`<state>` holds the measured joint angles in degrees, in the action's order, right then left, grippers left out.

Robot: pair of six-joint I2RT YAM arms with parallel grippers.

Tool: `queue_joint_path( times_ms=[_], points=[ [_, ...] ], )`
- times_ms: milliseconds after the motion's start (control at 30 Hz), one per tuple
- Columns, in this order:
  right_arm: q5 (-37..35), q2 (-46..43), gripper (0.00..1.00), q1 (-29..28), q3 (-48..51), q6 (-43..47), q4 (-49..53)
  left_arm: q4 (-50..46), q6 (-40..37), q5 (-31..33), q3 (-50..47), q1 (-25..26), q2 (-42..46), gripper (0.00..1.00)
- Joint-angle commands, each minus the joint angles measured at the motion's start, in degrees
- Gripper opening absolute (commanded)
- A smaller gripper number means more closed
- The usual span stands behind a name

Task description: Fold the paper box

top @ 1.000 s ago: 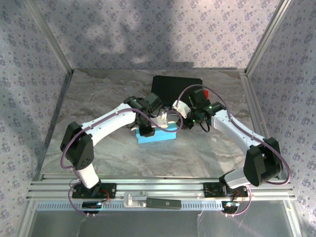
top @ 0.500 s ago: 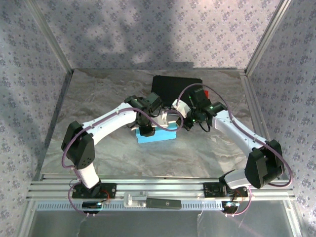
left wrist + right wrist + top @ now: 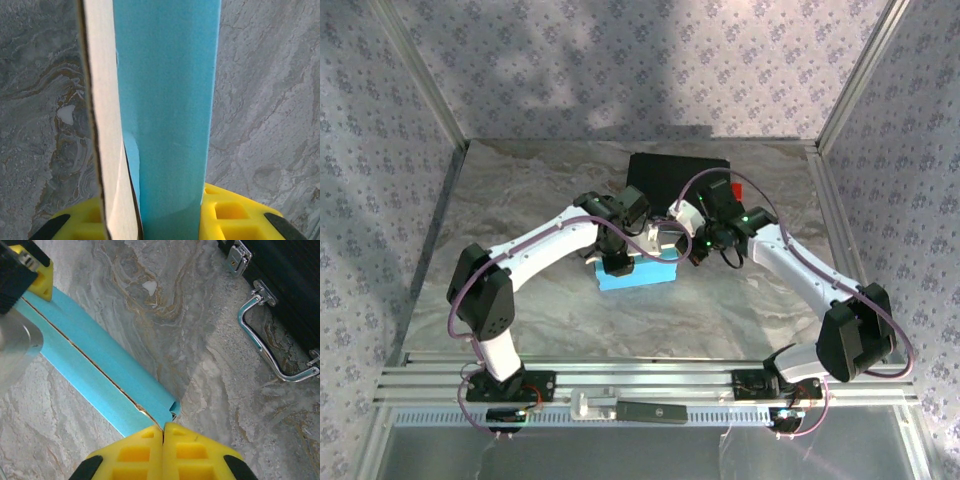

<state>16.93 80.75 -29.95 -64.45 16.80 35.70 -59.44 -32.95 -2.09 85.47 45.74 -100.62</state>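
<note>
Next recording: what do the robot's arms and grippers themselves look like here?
The left arm and right arm match: white links joined by chunky black joint housings, each trailed by a thin purple cable in loose loops. The left gripper and right gripper have bright yellow jaws moulded with square recesses, with black parts at the outer corners.

Table (image 3: pixel 520 300): paper box (image 3: pixel 635 277), black case (image 3: pixel 665 175)
</note>
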Motion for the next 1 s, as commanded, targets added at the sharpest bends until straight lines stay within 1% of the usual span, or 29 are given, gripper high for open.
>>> queue_joint_path(
  times_ms=[0,267,367,433,600,767,967],
  points=[
    [0.2,-0.3,0.05,-3.4,-0.1,-3.7,1.0,-1.6,0.9,-0.5,-1.0,-0.4,-2.9,0.27],
    [-3.0,-0.7,0.04,-4.2,-0.3,-6.1,-0.5,-1.1,1.1,-0.5,-1.1,-0.3,-2.6,0.29],
    [-3.0,-0.7,0.02,-4.2,-1.0,-7.8,0.2,-1.0,1.6,-0.3,-0.9,-0.2,-2.6,0.33],
    [-2.5,-0.8,0.0,-4.3,-1.2,-9.6,0.3,-0.9,1.9,-0.3,-0.7,-0.1,-2.5,0.34],
    [-1.5,-0.9,0.0,-5.0,-1.1,-15.0,-0.5,0.4,3.1,-1.1,-0.6,-0.1,-1.6,0.36],
    [-2.8,-1.3,0.0,-6.1,-0.7,-20.0,-1.0,2.1,4.3,-1.5,-1.6,-0.3,-0.9,0.36],
    [-6.8,0.1,0.0,-8.8,-1.6,-28.0,-2.9,2.7,5.4,-1.9,-1.4,-0.3,-1.4,0.35]
  ],
)
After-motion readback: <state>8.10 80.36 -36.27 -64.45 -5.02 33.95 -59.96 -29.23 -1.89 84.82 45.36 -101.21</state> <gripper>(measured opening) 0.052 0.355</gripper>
